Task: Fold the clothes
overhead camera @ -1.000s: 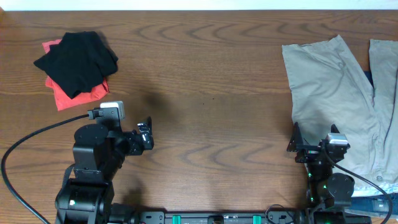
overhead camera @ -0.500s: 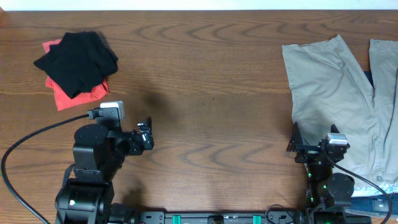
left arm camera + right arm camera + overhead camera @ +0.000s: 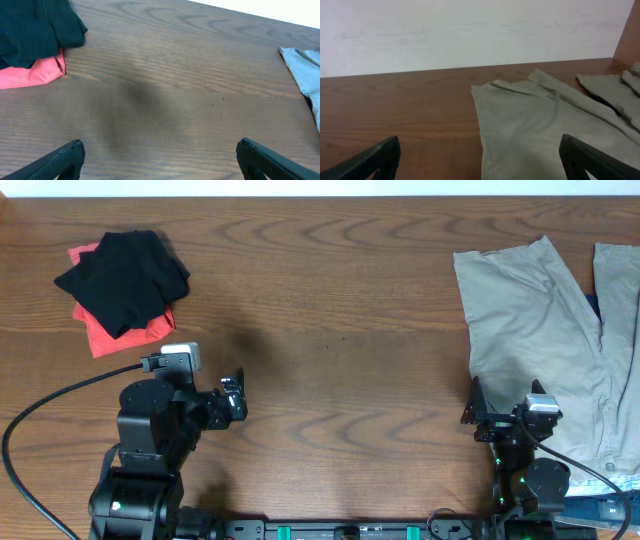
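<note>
**Q:** Progress at this frame?

**A:** Partial, by my reading. At the far left of the table (image 3: 340, 330) a black garment (image 3: 125, 275) sat as a compact bundle on top of a red garment (image 3: 130, 335). Both looked folded, though loosely and with uneven edges. The khaki shorts (image 3: 530, 340) lay spread flat at the right side, legs pointing to the far edge, with no fold in them. I judged two pieces done and at least this one left.

**Q:** Grippers?

**A:** The left gripper (image 3: 160, 162) was released, its fingers wide apart over bare wood and holding nothing. The right gripper (image 3: 480, 157) was likewise spread and empty, at the near left edge of the shorts. Its wrist view showed no contact with the cloth.

**Q:** Materials and shapes?

**A:**
- **Black garment:** soft, matte and rumpled, with rounded corners.
- **Red garment:** thin and lying flat. It read coral-pink in the left wrist view, with a stitched hem showing.
- **Shorts:** a woven, matte fabric with light creases and a seam running down the leg. The two legs parted in a narrow V, and the right leg ran out of frame.
- **Blue item (image 3: 592, 305):** it showed in the gap between the legs, but too little was visible to identify it.
- **Table:** dark wood grain with a slight sheen.
</note>
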`<state>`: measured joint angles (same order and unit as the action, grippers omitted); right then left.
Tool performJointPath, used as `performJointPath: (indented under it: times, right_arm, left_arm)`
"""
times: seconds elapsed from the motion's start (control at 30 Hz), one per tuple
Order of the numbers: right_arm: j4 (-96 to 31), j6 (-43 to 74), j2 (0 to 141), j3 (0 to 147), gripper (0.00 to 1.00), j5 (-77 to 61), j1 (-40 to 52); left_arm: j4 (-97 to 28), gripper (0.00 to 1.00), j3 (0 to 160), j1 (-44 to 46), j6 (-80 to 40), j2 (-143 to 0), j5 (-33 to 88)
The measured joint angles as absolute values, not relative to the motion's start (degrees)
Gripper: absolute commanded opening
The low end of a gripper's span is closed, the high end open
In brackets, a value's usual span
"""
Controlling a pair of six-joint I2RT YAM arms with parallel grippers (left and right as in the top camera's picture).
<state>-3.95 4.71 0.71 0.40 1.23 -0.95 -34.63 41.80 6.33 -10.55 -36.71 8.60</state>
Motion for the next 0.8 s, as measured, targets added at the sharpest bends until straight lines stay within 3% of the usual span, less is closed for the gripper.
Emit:
performJointPath:
  times: [0.27, 0.53, 0.8]
  right_arm:
    - [-3.97, 4.69, 0.69, 0.40, 0.99, 1.23, -0.95]
    - [-3.99, 4.69, 0.69, 0.40, 0.99, 1.19, -0.95]
    - [-3.99, 4.67, 0.69, 0.40, 0.99, 1.19, -0.95]
  left_arm:
    - [-44.03, 0.98, 41.58, 6.33, -10.52, -28.53, 7.42]
    - [-43.00, 0.98, 32.60, 6.33, -10.55, -13.87, 1.08]
    - [-28.18, 0.98, 16.64, 6.33, -9.65, -1.39, -0.97]
